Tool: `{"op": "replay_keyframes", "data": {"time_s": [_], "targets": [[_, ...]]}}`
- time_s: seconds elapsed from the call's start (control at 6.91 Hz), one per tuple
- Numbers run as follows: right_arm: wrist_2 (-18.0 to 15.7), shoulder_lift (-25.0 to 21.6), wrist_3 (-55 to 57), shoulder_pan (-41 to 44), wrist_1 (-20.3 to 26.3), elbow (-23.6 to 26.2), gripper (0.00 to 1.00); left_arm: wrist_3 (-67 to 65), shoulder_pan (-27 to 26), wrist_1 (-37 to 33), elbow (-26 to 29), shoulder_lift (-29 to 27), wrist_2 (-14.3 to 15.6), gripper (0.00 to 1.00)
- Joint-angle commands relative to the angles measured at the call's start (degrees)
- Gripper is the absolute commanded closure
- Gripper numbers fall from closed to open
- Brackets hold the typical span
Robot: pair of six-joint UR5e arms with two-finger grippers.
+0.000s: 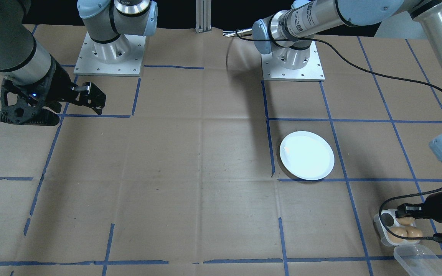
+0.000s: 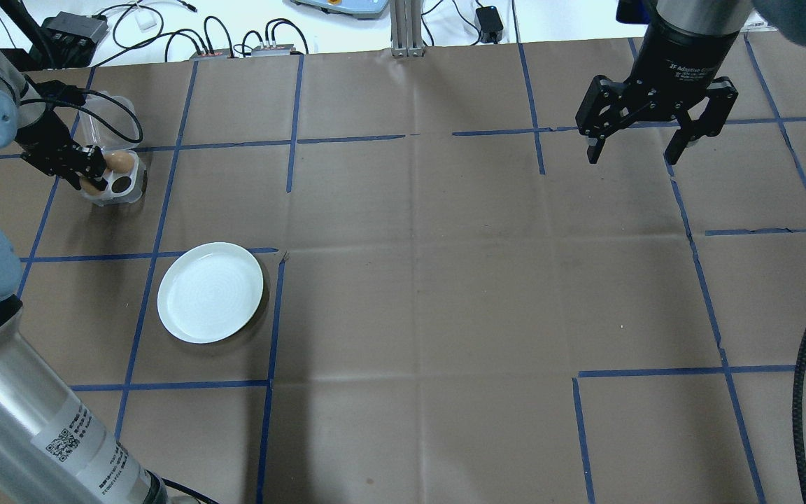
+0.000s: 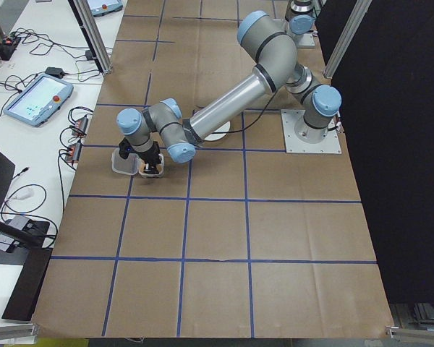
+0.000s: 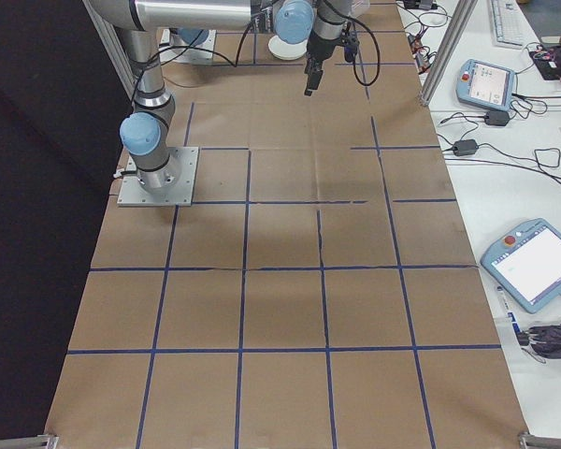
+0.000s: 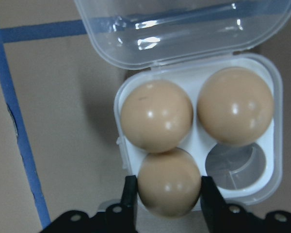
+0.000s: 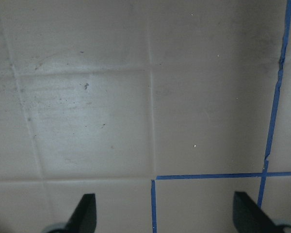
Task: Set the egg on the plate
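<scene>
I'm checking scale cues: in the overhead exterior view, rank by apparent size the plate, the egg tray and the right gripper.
1. Right gripper, though nearer the camera, so unsure
2. Plate
3. Egg tray

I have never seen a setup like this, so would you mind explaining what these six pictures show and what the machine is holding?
This is a robot with two arms bolted to a paper-covered table marked with blue tape. Each arm ends in a two-finger gripper. Four pictures come from fixed cameras: one facing the robot, one above and behind it, and one at each end of the table. The last two come from small cameras on the wrists.

On the table lie a white plate, with nothing on it, and a small egg tray with its clear lid open. The tray holds three brown eggs; one hole is bare.

The left gripper has its fingers on either side of the nearest egg, seemingly gripping it in the tray. The right gripper hangs open over bare table, holding nothing.
</scene>
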Motion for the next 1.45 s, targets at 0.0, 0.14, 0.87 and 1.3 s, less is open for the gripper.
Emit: {"op": "replay_keyframes", "data": {"time_s": [0.0, 0.14, 0.87, 1.3], "targets": [[-0.1, 0.0, 0.0, 0.0, 0.0, 0.0, 0.00, 0.6, -0.1, -0.2, 0.0, 0.9, 0.4, 0.85], [0.0, 0.1, 0.0, 0.0, 0.0, 0.0, 0.00, 0.6, -0.2, -0.2, 0.0, 1.2, 0.6, 0.87], [0.0, 0.1, 0.0, 0.0, 0.0, 0.0, 0.00, -1.6, -3.0, -7.9, -17.4, 18.7, -1.1, 0.92], [-0.1, 0.0, 0.0, 0.0, 0.0, 0.0, 0.00, -7.5, -9.7, -6.1, -34.7, 27.8, -9.7, 0.92]]}}
